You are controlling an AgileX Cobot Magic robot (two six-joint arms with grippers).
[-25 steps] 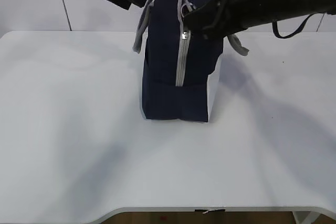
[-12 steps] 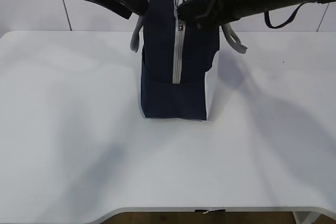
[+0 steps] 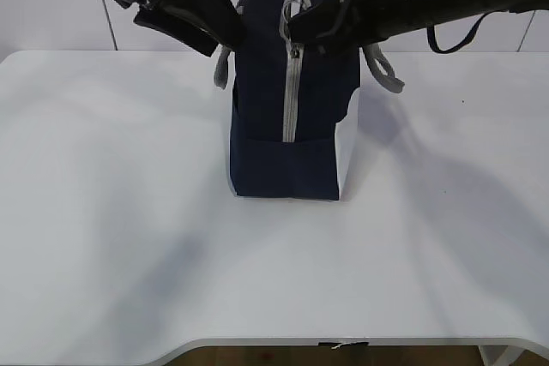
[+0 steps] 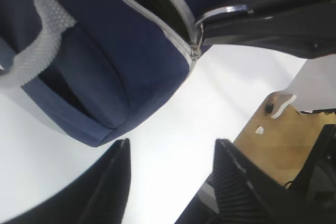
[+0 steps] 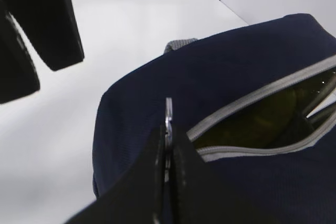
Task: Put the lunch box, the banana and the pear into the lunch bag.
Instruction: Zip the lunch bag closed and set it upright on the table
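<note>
Left side of the table [image 3: 103,212]: bare white surface, nothing lying on it. The left gripper [image 4: 170,182] hangs at the far left of the bag, beside its grey handle [image 3: 225,64]. Its jaws stand moderately wide apart and hold nothing; between them only tabletop shows.

Centre: the lunch bag [image 3: 292,126] stands upright on its base, towards the far side of the table, white end panel facing right. The zipper [image 3: 292,100] runs down the near face and is closed there; along the top it is parted, as both wrist views show, with a dark yellowish interior visible through the gap. Lunch box, banana and pear cannot be identified; none lies on the table, so they are judged to be inside already.

Right: the right gripper [image 5: 167,129] is closed tight on the metal zipper pull [image 5: 168,113] at the top near corner of the bag.

Step in hand, as judged: working the zipper along the top of the bag, probably to close it. To do it well, the pull should be drawn straight along the line of the teeth, not lifted, or the bag will tip or be dragged. The bag is unsupported at present; the empty left gripper is best placed to steady the fabric or handle on its side. Risk: the thin ring slipping from the pinch.
</note>
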